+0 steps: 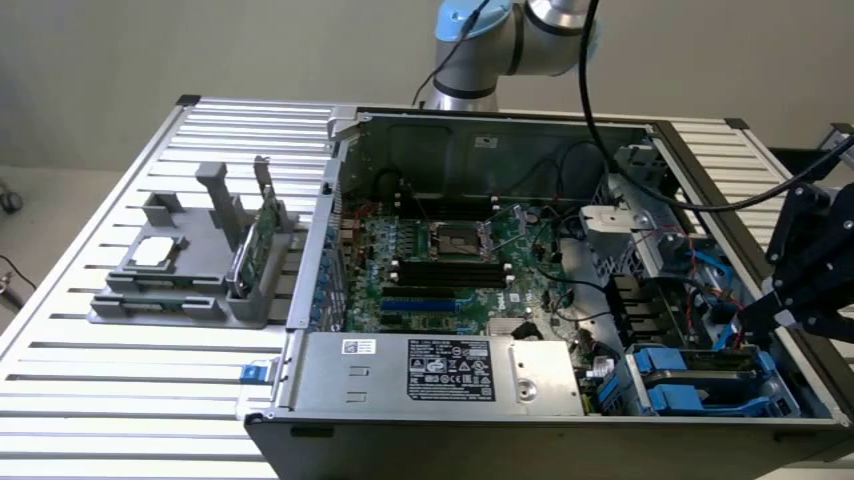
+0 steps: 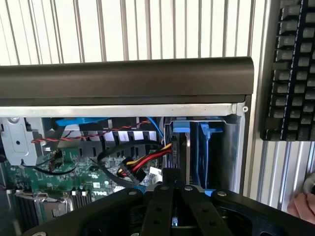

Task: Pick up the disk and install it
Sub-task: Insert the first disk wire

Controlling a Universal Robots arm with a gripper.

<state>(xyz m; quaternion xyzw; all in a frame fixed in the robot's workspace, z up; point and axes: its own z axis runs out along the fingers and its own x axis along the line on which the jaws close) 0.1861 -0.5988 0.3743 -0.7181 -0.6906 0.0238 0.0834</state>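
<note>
The disk stands on edge in the drive bay at the computer case's front corner, with its blue carrier around it. My gripper is right over it, black fingers drawn together with nothing between them. In the exterior view the gripper hangs at the exterior view's right, above the blue bay. A thin slab of the disk shows just beneath it.
The open computer case lies on a slatted metal table. The power supply fills its front. Red, yellow and black cables run beside the bay. A grey fixture holds a silver chip and a green card. A keyboard lies beside the case.
</note>
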